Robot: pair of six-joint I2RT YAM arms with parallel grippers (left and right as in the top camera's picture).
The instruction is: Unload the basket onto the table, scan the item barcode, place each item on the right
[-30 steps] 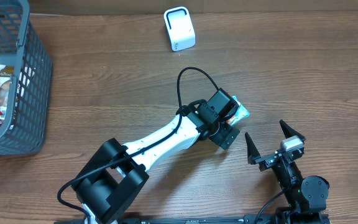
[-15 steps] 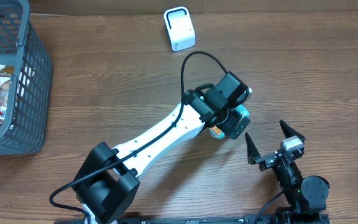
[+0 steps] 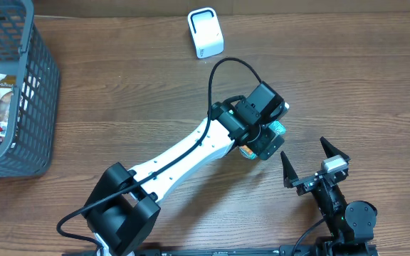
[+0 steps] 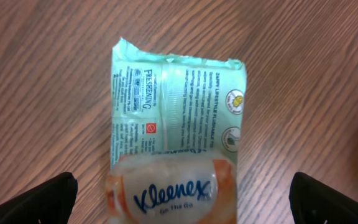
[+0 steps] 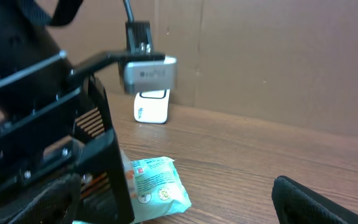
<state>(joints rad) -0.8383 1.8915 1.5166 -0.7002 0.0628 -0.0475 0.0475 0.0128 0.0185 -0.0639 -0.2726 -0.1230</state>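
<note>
The item is a teal Kleenex wipes pack (image 4: pixel 176 112) with an orange-rimmed label, lying flat on the wooden table. Its barcode does not show in any view. My left gripper (image 4: pixel 182 208) hangs open straight above the pack, one dark fingertip (image 4: pixel 42 199) on each side and apart from it. From overhead, the left gripper (image 3: pixel 260 135) covers most of the pack (image 3: pixel 280 128). The white scanner (image 3: pixel 205 33) stands at the table's far edge. My right gripper (image 3: pixel 305 151) rests open and holds nothing near the front, to the right of the pack (image 5: pixel 160 186).
A grey basket (image 3: pixel 38 92) with a snack packet inside stands at the far left. The left arm's black cable (image 3: pixel 223 71) loops above the wrist. A brown cardboard wall (image 5: pixel 278 56) runs behind the scanner (image 5: pixel 151 107).
The left arm has risen a little, and its open gripper is still over the pack. The right arm has not moved.
</note>
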